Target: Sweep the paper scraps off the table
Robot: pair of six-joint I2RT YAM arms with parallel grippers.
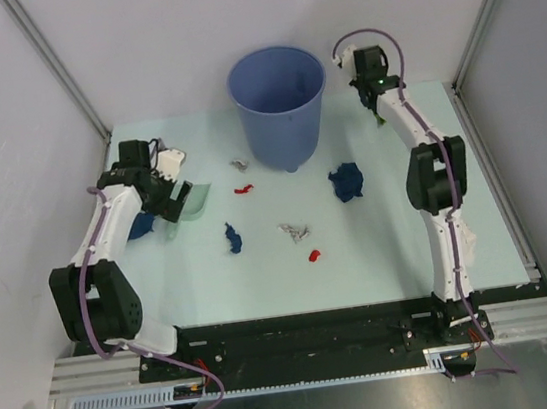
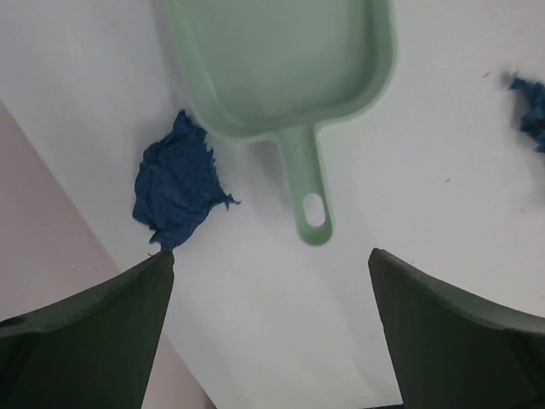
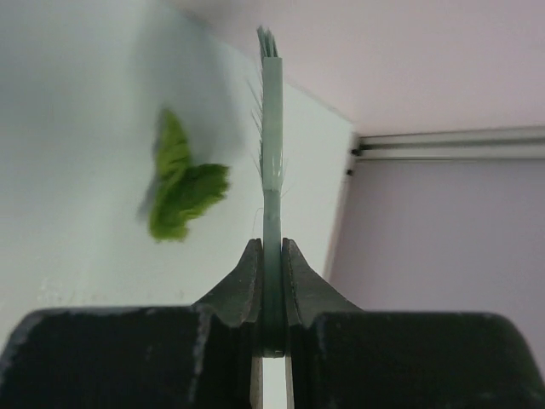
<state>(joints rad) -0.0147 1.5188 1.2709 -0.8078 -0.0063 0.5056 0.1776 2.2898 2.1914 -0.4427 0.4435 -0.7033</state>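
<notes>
Scraps [image 1: 294,231] lay spread over the counter [image 1: 383,271], most of them across its middle, nearer than the bucket [image 1: 278,103] that stood at the far edge. A green scrap [image 3: 179,183] sat close to the far right corner, and a blue scrap [image 2: 174,187] lay by the left edge. The right gripper [image 3: 271,243] was clamped tight on a thin brush [image 3: 272,128], seen edge-on with its bristles just beside the green scrap and the wall close behind. The left gripper [image 2: 271,254] hung with its fingers wide apart over the handle of the dustpan [image 2: 281,60]. The dustpan rested loose on the counter, held by nothing, with the blue scrap touching or almost touching its side wall. My judgement was that sweeping had barely begun, and several things could go wrong. A quick flick so near the corner could send the light green scrap against the wall or off the far edge instead of toward the middle. The bucket stood between that corner and the dustpan, so a swept scrap might lodge against its base. A loose dustpan would slide if scraps were pushed into it, and a careless closing on its handle could shove the blue scrap over the left edge.
</notes>
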